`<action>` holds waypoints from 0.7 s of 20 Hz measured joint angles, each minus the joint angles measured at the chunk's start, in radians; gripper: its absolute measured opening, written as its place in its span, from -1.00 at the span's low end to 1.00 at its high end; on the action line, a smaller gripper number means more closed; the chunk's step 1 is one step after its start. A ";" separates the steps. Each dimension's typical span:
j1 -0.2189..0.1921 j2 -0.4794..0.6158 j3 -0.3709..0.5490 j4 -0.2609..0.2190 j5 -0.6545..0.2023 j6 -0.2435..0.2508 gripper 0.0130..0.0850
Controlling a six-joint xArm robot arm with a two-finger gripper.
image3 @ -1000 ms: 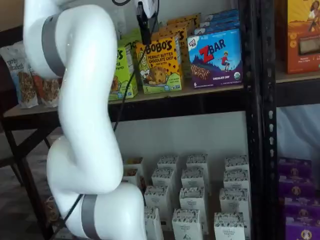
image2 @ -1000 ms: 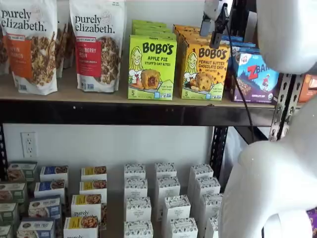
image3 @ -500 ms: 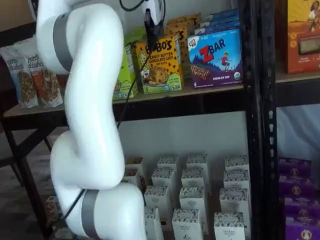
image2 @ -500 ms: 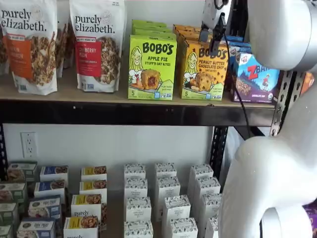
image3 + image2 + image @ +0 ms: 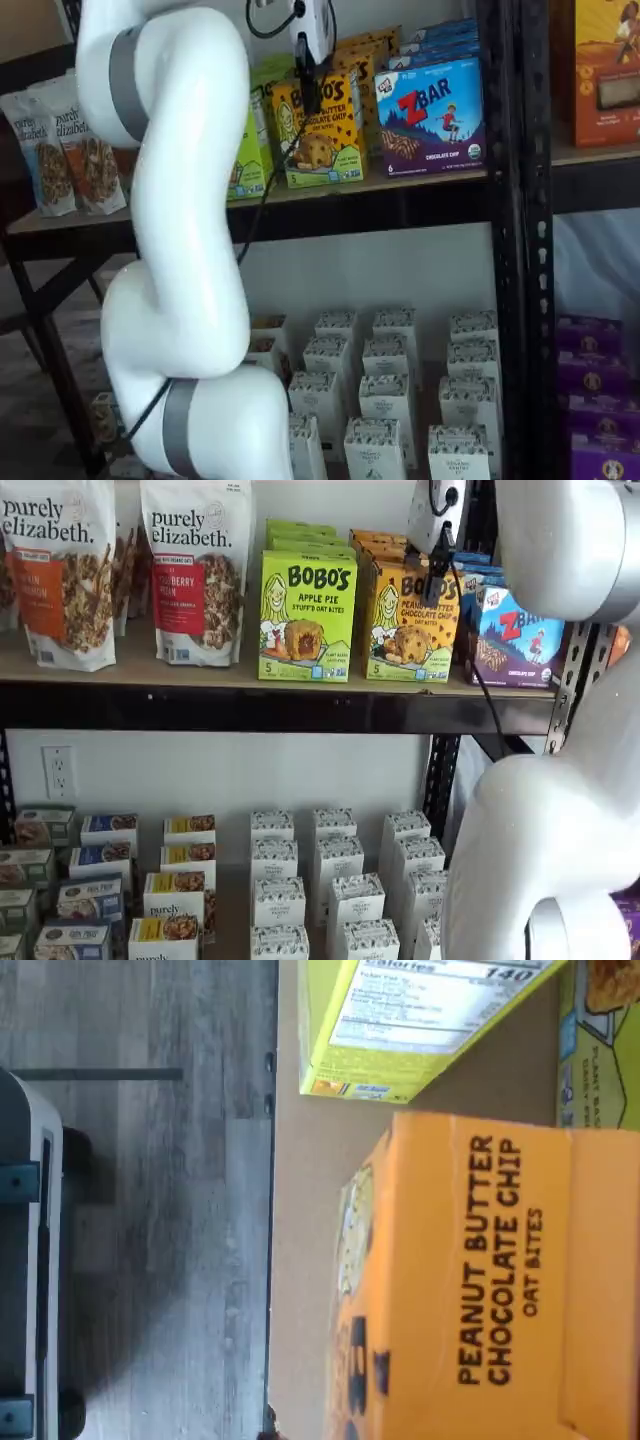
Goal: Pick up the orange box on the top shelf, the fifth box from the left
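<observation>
The orange box (image 5: pixel 412 630) stands upright on the top shelf (image 5: pixel 200 672), between a green Bobo's carton and a blue ZBar box; it also shows in a shelf view (image 5: pixel 322 140). My gripper (image 5: pixel 427 565) hangs in front of the box's upper edge, with its black fingers (image 5: pixel 440 575) overlapping the "BOBO'S" print. A narrow gap shows between the fingers, and they hold nothing. In a shelf view the gripper (image 5: pixel 312 85) shows as one dark bar over the box's top. The wrist view looks down on the box's top panel (image 5: pixel 470 1280) and the tan board (image 5: pixel 320 1160).
The green Apple Pie carton (image 5: pixel 306 615) is close on the left and the ZBar box (image 5: pixel 515 630) close on the right. Granola bags (image 5: pixel 200 570) stand further left. Small white boxes (image 5: pixel 330 880) fill the lower level. My white arm (image 5: pixel 180 250) blocks much of both shelf views.
My gripper has moved down toward the orange box, so its fingers now overlap the box's upper front. The arm's elbow has swung with it. No box has moved.
</observation>
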 joint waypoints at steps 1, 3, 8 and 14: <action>0.000 -0.001 0.003 0.001 -0.002 0.000 1.00; -0.003 -0.006 0.013 0.006 -0.011 -0.002 0.89; -0.009 -0.007 0.015 0.018 -0.010 -0.006 0.67; -0.015 -0.006 0.009 0.022 0.001 -0.011 0.22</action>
